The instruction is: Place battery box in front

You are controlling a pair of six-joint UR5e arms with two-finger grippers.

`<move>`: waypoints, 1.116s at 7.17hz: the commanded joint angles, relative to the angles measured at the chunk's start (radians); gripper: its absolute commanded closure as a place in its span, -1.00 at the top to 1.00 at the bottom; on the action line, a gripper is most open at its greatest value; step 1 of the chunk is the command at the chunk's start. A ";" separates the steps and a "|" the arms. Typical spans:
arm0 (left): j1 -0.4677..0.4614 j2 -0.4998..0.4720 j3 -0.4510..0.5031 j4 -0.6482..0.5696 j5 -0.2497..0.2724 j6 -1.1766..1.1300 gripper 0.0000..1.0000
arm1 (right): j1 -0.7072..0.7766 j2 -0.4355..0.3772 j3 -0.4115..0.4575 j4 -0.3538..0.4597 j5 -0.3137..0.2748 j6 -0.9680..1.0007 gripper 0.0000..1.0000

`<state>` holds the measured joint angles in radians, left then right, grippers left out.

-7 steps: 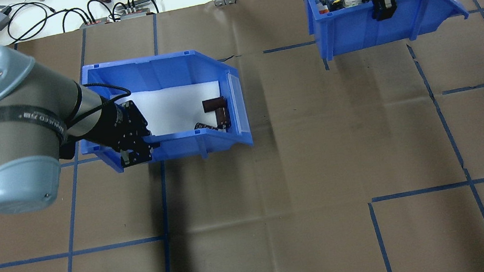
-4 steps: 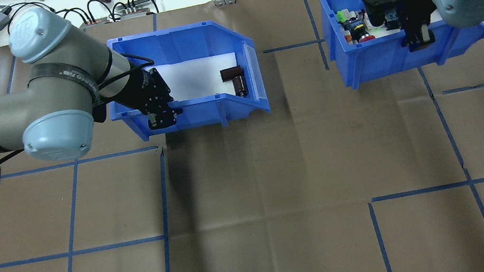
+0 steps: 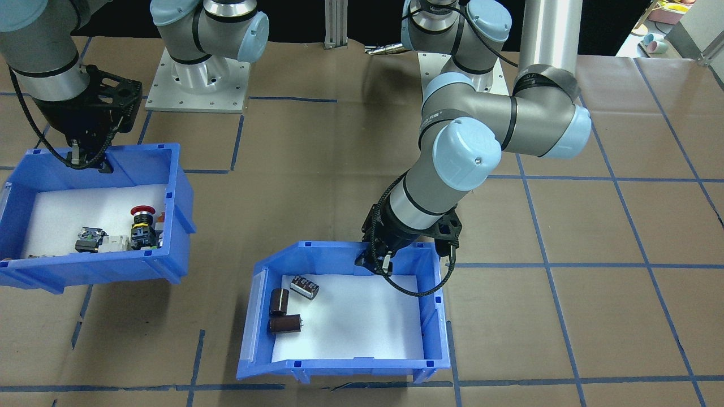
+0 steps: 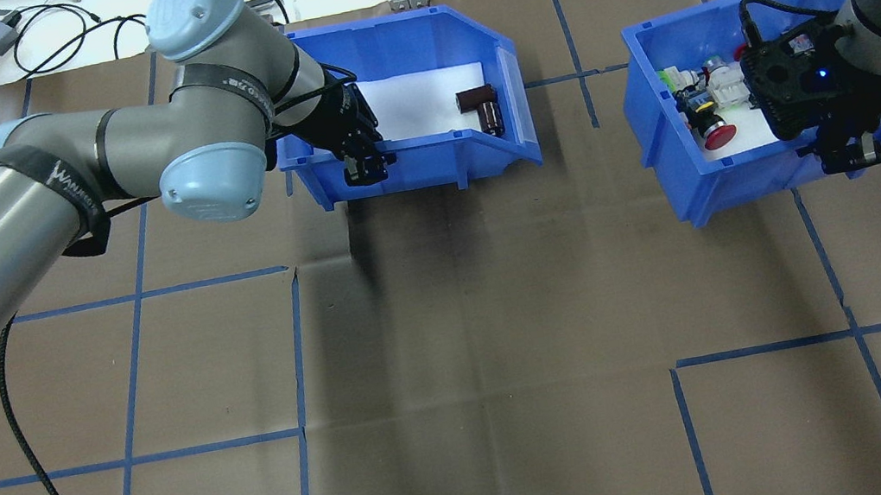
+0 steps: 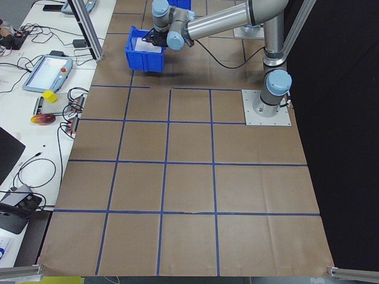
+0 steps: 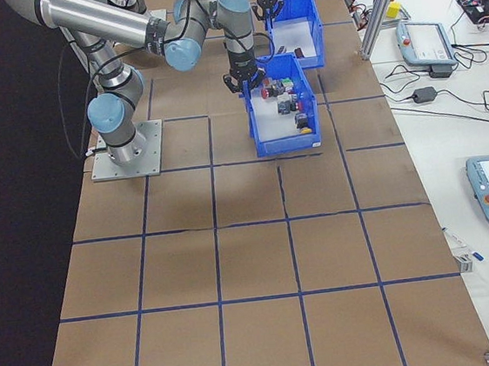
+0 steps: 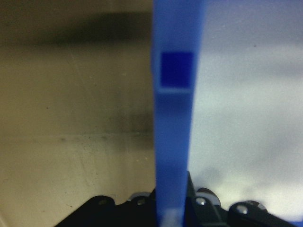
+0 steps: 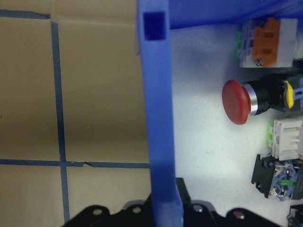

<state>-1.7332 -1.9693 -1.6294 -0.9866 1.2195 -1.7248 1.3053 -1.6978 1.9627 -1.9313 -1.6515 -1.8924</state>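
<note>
Now keep the battery box point(image 4: 420, 111) level so the dark cylinders point(image 4: 483, 108) do not roll, and set it down flat on the surface point(image 4: 490, 345). Left tool point(image 4: 364, 164) pinches its near wall; right tool point(image 4: 850, 153) likewise clamps the switch bin point(image 4: 689, 158), beside the battery box.

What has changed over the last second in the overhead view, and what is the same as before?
The left gripper has carried the battery box toward the table's far edge and to the view's right. The right gripper has brought the switch bin nearer the robot and further right. Both grippers stay clamped on their bins' near walls; the dark cylinders remain at the sloped end.
</note>
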 commanded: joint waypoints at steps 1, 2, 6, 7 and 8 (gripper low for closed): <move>-0.016 -0.039 0.025 0.002 -0.043 -0.018 -0.99 | -0.011 -0.008 0.027 0.000 0.013 -0.011 -0.88; -0.019 -0.048 0.025 0.003 -0.066 -0.018 -0.98 | -0.012 -0.008 0.045 -0.003 0.015 -0.007 -0.88; -0.022 -0.094 0.017 0.088 -0.066 -0.059 -0.40 | -0.015 -0.008 0.051 -0.002 0.012 -0.001 -0.88; -0.019 -0.094 0.016 0.088 -0.057 -0.061 0.16 | -0.015 -0.008 0.051 0.002 0.012 0.001 -0.88; -0.019 -0.086 0.019 0.086 -0.054 -0.067 0.62 | -0.015 -0.008 0.053 0.005 0.012 0.001 -0.88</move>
<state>-1.7527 -2.0600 -1.6113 -0.9006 1.1602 -1.7858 1.2904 -1.7057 2.0144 -1.9301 -1.6397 -1.8920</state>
